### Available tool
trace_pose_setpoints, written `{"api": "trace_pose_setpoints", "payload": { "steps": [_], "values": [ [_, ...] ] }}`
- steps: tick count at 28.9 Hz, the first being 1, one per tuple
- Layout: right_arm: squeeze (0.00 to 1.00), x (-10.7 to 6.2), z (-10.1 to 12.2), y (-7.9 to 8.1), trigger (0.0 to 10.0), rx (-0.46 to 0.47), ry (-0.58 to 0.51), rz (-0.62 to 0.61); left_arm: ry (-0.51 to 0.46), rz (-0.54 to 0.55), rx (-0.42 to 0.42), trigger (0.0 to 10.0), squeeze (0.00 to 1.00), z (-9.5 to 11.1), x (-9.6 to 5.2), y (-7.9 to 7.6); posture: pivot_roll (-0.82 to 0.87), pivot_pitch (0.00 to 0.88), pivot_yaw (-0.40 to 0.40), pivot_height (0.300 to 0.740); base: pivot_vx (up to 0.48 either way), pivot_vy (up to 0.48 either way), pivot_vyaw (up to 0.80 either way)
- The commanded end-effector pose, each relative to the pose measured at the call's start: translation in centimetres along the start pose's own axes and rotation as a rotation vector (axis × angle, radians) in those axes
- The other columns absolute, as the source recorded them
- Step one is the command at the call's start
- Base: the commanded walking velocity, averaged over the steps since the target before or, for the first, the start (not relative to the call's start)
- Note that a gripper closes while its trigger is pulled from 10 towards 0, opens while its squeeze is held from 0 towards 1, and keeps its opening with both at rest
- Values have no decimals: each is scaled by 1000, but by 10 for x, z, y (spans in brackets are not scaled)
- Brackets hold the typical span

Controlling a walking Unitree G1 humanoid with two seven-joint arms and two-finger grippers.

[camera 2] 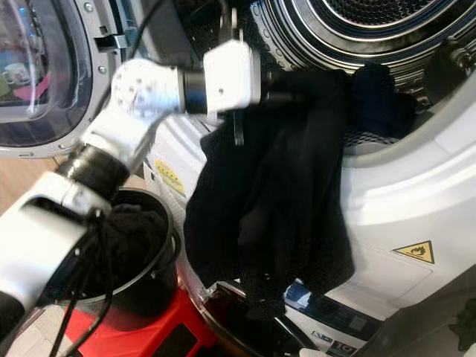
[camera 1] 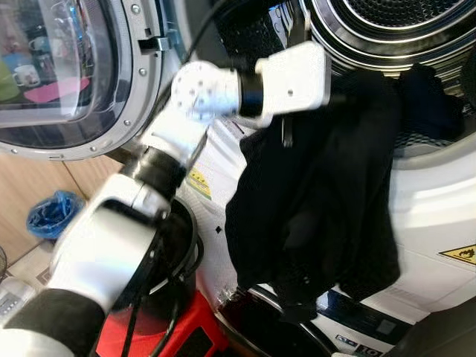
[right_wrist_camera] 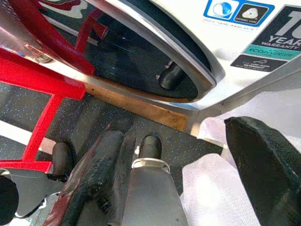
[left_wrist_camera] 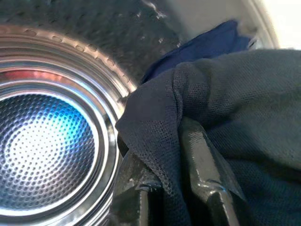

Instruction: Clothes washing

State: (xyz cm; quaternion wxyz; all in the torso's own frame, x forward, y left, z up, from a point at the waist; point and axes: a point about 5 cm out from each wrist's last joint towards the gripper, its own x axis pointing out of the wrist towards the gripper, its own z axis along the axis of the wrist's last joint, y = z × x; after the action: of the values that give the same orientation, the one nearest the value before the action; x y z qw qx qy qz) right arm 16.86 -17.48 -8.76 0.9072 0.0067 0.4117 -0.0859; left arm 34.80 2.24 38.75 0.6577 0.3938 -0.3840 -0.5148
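Loading | my left end effector (left_wrist_camera: 188, 165) is pinching the black garment (camera 1: 320, 201) at the drum (left_wrist_camera: 51, 141) mouth | I should be pushing deep before releasing

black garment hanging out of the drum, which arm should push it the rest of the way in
Left. The left gripper is already shut on the black garment at the drum opening; the right gripper hangs low near the floor.
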Motion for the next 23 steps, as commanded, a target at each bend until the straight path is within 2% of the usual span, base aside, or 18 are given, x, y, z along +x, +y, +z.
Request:
{"api": "trace_pose_setpoints", "payload": {
  "steps": [1, 2, 5, 7, 11, 17, 20, 22, 23],
  "values": [
    [0, -2, -5, 3, 10000, 0, 15, 3, 25, 106, 20, 10000, 0, 1, -9, 20, 98, 64, 27, 740, 0, 0, 0],
    [0, -2, -5, 2, 10000, 7, 11, -5, 58, 221, -1, 10000, 0, -4, -17, 32, 95, 65, 30, 740, 0, 0, 0],
    [0, -2, -6, 2, 10000, 9, 10, -9, 81, 401, -98, 10000, 0, -13, -34, 46, 92, 66, 31, 740, 0, 0, 0],
    [0, -2, -6, 2, 10000, 8, 8, -9, 88, 450, -132, 10000, 0, -16, -40, 49, 92, 66, 31, 740, 0, 0, 0],
    [0, -2, -3, 1, 10000, 7, -10, -17, 108, 585, -262, 10000, 0, -28, -56, 55, 87, 69, 31, 740, 0, 0, 0],
    [0, 1, 10, 0, 10000, 11, -69, -22, 155, 606, -316, 10000, 0, -42, -61, 45, 70, 73, 35, 740, 0, 0, 0],
    [0, 2, 17, -1, 10000, 13, -97, -27, 186, 510, -394, 10000, 0, -54, -59, 27, 70, 73, 35, 740, 0, 0, 0],
    [0, 3, 18, -2, 10000, 11, -105, -24, 221, 371, -461, 10000, 0, -62, -55, 9, 65, 78, 32, 740, 0, 0, 0],
    [0, 2, 18, -2, 10000, 11, -105, -24, 231, 339, -473, 10000, 0, -64, -54, 5, 65, 78, 32, 740, 0, 0, 0]
  ]
}}
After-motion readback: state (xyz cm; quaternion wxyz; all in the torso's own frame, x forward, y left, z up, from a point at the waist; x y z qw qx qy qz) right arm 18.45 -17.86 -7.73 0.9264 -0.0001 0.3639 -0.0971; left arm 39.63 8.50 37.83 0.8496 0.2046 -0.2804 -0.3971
